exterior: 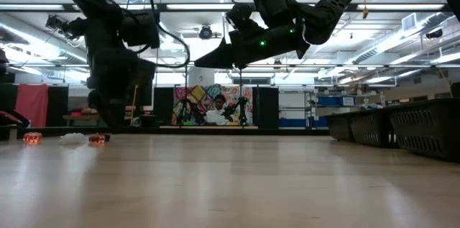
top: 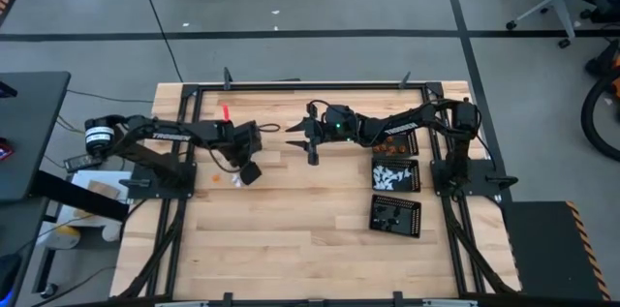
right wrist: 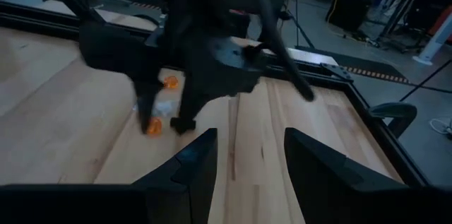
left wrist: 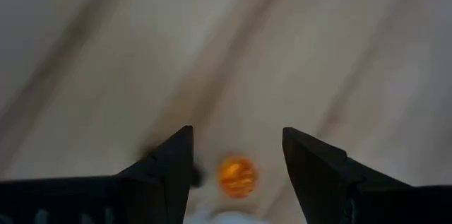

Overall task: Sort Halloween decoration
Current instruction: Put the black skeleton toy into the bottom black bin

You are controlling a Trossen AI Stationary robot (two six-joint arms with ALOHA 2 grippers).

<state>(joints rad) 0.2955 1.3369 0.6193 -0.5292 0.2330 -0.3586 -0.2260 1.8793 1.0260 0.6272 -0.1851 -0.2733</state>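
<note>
Two arms are over the table; only the left is at work. Its own camera, the nearest look, shows the left gripper (left wrist: pixel 236 171) with jaws half open and empty, an orange piece (left wrist: pixel 236 175) lying on the wood between the fingers (left wrist: pixel 169 171). A white piece (left wrist: pixel 226 218) sits just beside the orange one at the frame edge, and something dark shows close to one finger; what it is I cannot tell.

Risk one: closing here may catch the white neighbour as well, or push it away. The pieces lie close together and each is far smaller than the jaws.

Risk two: a small round piece can squirt out sideways if the fingers meet it off-centre, and roll across the bare table (top: pixel 291 230).

From table height, the pieces sit in a loose group near the left arm: orange (exterior: pixel 31 138), white (exterior: pixel 72 139), orange again (exterior: pixel 96 139).

Farther off, the right gripper (top: pixel 308 136) hangs mid-table above the wood, jaws partly open, holding nothing. It points toward the left arm; should both move inward, contact is possible.

Farthest, three black trays (top: pixel 395 179) stand by the right arm's base, well apart from the loose pieces. That long carry is risk three: a weak pinch may drop the piece on the way.
</note>
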